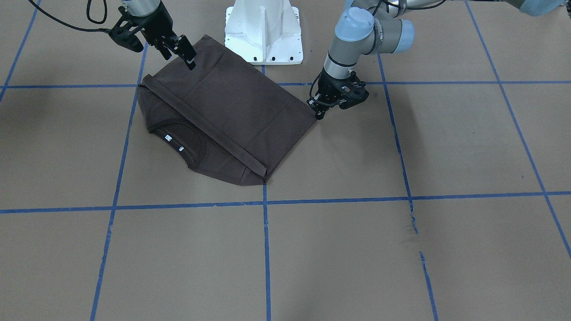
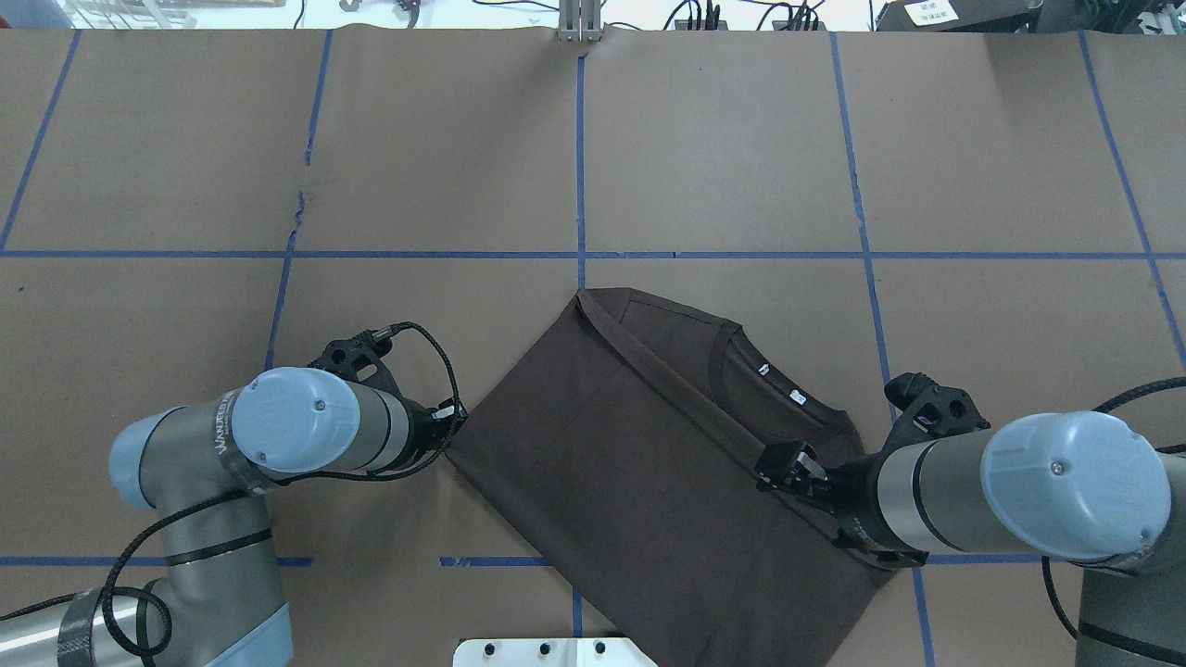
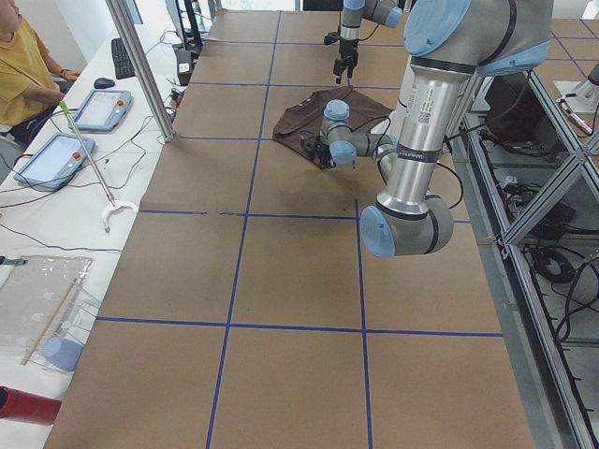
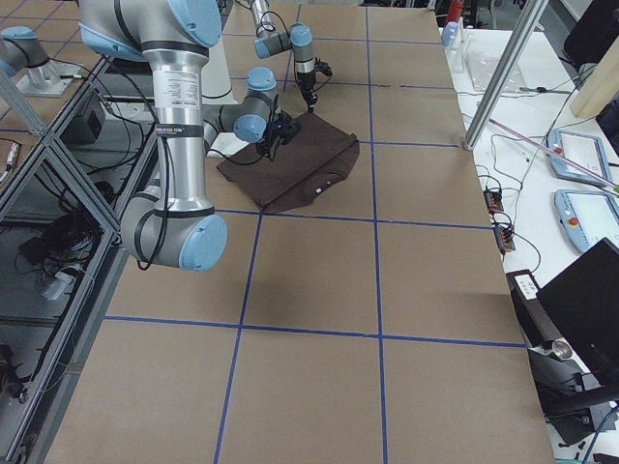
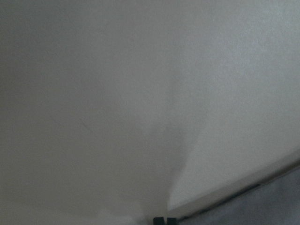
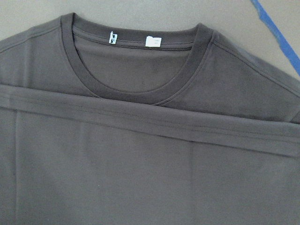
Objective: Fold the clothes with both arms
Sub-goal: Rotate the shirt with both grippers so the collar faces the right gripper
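T-shirt (image 1: 232,111) folded near worktop (image 1: 357,245) robot-side edge, right gripper (image 1: 180,60) wide open above it, empty, left gripper (image 1: 319,113) closed at its corner, hold unclear

- T-shirt (image 6: 140,187): soft matt brown knit cloth, ribbed collar (image 6: 136,97).
- table (image 1: 339,258): matt brown paper; blue tape lines (image 1: 266,249).
- left arm (image 2: 204,556), right arm (image 2: 927,496): smooth satin metal, glossy plastic caps (image 2: 295,419).
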Available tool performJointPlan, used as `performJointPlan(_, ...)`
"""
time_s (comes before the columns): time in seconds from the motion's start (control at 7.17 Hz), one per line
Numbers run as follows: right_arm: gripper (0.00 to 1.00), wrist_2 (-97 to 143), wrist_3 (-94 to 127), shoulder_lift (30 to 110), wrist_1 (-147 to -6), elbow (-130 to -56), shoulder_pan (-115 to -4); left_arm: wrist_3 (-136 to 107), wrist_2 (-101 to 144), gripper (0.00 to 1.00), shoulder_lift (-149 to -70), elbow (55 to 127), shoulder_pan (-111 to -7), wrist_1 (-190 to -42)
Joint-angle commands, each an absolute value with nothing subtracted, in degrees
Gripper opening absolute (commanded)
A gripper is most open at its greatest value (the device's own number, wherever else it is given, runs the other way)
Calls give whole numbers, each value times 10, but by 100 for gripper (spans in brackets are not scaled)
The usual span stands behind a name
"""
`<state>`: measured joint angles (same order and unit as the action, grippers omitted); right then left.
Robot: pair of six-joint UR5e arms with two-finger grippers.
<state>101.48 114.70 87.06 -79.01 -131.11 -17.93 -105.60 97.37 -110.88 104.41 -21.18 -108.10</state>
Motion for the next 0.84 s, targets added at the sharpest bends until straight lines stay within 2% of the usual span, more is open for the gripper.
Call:
performJointPlan(0.0, 100, 995, 1150, 854, -790, -1298, -178, -984, 962, 0, -1115, 1044, -248, -1072)
performJointPlan(0.28, 100, 983, 1150, 822, -789, -1275, -179, -894, 965, 0, -1145, 1015, -326, -1081)
performJointPlan(0.42, 100, 983, 1150, 804, -789, -1272, -179, -880, 965, 0, -1184, 961, -360, -1093)
performJointPlan(0.7, 100, 970, 1159, 801, -783, -1277, -183, -877, 965, 0, -1286, 796, -416, -1169)
